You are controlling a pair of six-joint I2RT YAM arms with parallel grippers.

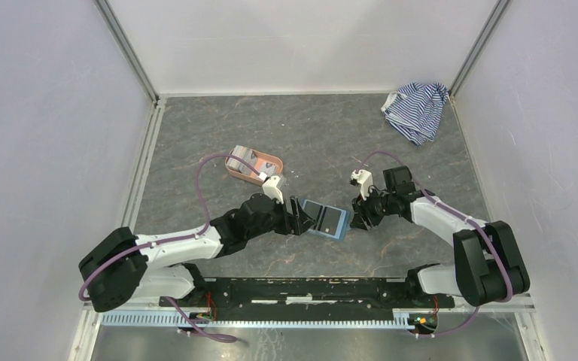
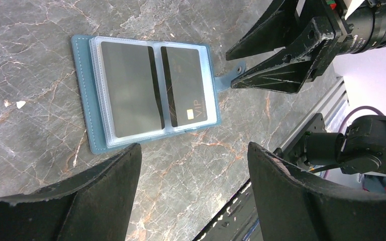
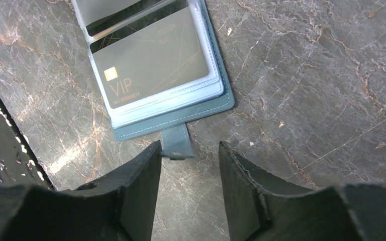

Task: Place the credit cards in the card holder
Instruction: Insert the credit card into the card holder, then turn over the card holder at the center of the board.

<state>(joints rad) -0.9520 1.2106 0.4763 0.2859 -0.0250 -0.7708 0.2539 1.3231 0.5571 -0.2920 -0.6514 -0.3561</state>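
The card holder [image 2: 82,90] lies open on the counter [image 2: 20,150], two dark credit cards [image 2: 130,95] in its sleeves. The right hand [image 3: 189,148], half-open and empty, straddles its snap tab [image 3: 177,140], perhaps touching. The left hand [image 2: 194,148] gapes empty. Tugging the tab could drag the holder, loosening cards.

Both arms extend inward with wrists lowered. The left end effector [image 1: 301,219] has its jaws spread wide, holding nothing. The right end effector [image 1: 358,219] faces it, jaws partly spread, empty.
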